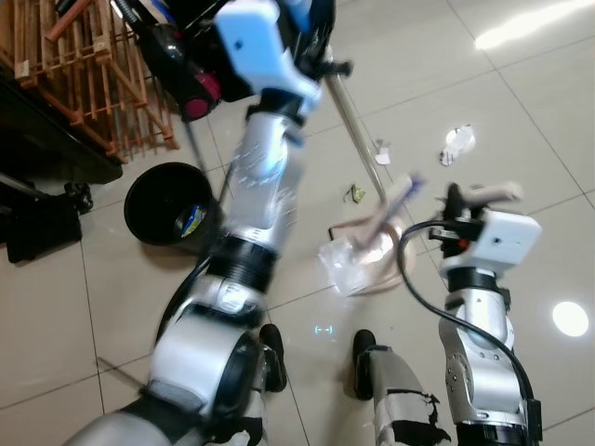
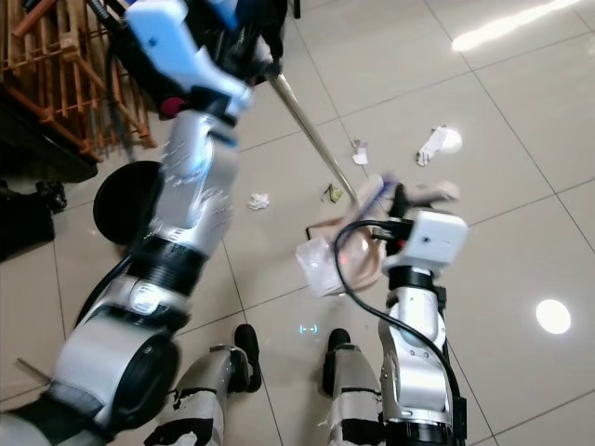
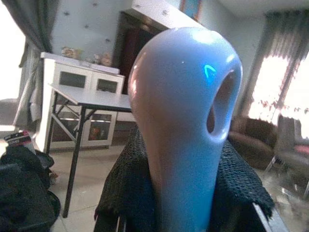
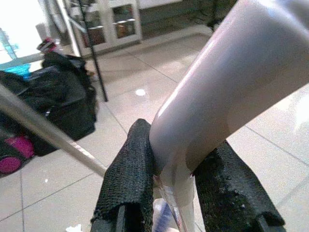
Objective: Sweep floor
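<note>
My left gripper (image 3: 186, 159) is shut on the rounded blue top of the broom handle (image 3: 188, 96), raised high at the upper middle (image 1: 321, 63). The broom's metal pole (image 1: 358, 139) slants down to the floor by the dustpan (image 1: 363, 258). The pale pink dustpan holds clear plastic litter and rests on the tiles in front of my feet. My right gripper (image 4: 176, 164) is shut on the dustpan's handle (image 4: 231, 82), just right of the pan (image 1: 453, 203). Loose litter lies beyond it: a crumpled white paper (image 1: 458, 141), a small scrap (image 1: 382, 151) and a wrapper (image 1: 353, 193).
A black bin (image 1: 172, 203) stands on the left, with another paper scrap (image 2: 258, 200) near it. A wooden rack (image 1: 93, 65) and dark furniture fill the far left. Black bags (image 4: 58, 101) lie by a folding table's legs. Open tiles stretch to the right.
</note>
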Robot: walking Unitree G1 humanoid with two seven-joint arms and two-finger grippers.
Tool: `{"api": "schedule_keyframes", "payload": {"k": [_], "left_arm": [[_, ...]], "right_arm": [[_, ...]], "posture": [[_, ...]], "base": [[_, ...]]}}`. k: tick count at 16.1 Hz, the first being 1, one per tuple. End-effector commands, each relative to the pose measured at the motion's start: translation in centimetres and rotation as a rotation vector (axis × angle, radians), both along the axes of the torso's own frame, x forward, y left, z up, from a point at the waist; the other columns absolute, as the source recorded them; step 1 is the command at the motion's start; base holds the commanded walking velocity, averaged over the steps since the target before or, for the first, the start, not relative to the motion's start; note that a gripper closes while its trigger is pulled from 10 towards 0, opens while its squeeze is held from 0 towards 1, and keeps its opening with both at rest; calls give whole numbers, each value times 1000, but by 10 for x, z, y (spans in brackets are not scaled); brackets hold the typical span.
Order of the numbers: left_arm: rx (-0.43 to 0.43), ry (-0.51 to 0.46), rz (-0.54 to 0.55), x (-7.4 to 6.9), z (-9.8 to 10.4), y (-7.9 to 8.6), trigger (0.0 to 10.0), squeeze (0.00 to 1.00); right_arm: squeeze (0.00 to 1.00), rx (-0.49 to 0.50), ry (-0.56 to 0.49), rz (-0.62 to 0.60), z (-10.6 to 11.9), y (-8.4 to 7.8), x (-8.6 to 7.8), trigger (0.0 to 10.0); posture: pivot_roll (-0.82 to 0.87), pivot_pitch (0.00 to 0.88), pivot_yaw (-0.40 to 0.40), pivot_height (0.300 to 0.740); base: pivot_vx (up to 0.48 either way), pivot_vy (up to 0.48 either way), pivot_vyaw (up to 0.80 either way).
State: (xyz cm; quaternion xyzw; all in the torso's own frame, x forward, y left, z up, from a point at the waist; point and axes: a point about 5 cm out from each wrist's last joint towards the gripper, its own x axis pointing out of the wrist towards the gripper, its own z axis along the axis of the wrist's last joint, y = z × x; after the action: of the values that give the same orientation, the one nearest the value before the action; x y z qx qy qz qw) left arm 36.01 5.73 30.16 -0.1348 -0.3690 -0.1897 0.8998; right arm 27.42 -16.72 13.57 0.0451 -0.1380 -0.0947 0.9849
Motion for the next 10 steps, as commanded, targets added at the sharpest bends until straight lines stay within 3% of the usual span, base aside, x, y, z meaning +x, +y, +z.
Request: {"api": "schedule_keyframes", "payload": {"k": [1,4,6,10], "left_arm": [[35,-29,5,-5,2,14,10000,0],[118,-18,42,-14,-6,47,10000,0],[174,-6,64,-19,-14,55,10000,0],[295,67,90,-31,-52,64,10000,0]], "right_arm": [[0,89,225,2,-45,4,-7,10000],[0,114,225,-52,-45,-4,-4,10000],[0,116,220,-65,-45,-5,-3,10000],[0,142,213,-103,-45,-6,0,10000]], "posture": [[10,368,108,740],[20,369,106,740],[20,369,106,740],[24,371,106,740]], "base": [[0,0,0],[0,0,0],[0,0,0],[0,0,0]]}}
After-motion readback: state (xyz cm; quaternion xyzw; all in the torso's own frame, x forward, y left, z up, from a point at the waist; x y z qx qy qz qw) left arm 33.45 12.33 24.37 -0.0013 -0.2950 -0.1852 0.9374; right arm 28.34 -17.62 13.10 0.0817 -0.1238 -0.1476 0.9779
